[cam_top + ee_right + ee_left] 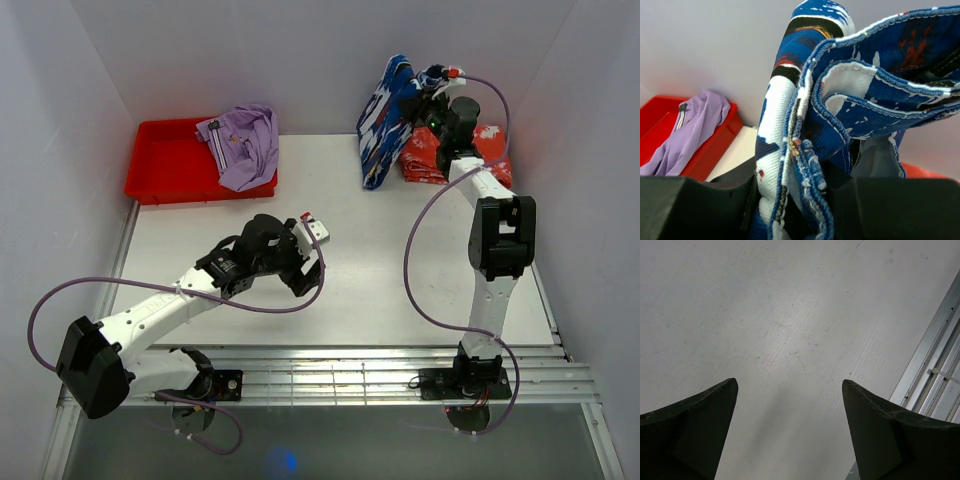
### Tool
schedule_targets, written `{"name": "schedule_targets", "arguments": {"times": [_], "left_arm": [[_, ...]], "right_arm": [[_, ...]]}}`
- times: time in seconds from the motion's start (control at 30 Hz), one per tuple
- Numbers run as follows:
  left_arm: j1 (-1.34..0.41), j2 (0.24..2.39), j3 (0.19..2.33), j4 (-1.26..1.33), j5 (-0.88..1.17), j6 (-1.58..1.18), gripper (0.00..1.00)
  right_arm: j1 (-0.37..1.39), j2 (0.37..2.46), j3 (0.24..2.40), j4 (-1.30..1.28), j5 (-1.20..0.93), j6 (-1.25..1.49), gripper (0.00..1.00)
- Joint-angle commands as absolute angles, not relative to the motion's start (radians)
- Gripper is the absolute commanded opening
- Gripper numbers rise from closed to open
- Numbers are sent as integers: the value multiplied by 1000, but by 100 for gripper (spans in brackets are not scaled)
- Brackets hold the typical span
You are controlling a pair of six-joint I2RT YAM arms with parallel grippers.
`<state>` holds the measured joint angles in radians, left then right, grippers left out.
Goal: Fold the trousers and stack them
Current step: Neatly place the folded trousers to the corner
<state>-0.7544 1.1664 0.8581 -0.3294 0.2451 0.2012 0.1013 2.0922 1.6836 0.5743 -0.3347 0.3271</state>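
Observation:
The blue, white and black print trousers [385, 120] hang bunched from my right gripper [432, 82] at the back right, lifted above the table. In the right wrist view the gripper [800, 200] is shut on a thick fold of the trousers [810, 120], which fills most of the frame. My left gripper [300, 272] is open and empty near the table's middle. In the left wrist view its gripper [790, 385] shows two dark fingertips [715, 405] spread wide over bare table.
A red tray [165, 160] at the back left holds a lilac garment [245, 145]; they also show in the right wrist view, the tray [715, 145] and garment [690, 135]. An orange-red garment with white splotches [490, 150] lies at the back right. White walls enclose the table.

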Motion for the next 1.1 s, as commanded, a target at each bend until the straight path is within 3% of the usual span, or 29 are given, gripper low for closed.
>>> {"name": "schedule_targets", "arguments": {"times": [0.0, 0.5, 0.73, 1.07], "left_arm": [[-753, 1126, 850, -334, 238, 202, 96], [-752, 1114, 839, -337, 241, 199, 98], [-752, 1126, 844, -336, 250, 202, 98], [-753, 1157, 870, -348, 255, 213, 98]], "right_arm": [[81, 2078, 1828, 770, -311, 296, 8], [25, 2163, 2094, 689, -316, 270, 8], [-49, 2137, 2042, 701, -379, 270, 8], [-132, 2077, 1731, 834, -322, 255, 8]]}}
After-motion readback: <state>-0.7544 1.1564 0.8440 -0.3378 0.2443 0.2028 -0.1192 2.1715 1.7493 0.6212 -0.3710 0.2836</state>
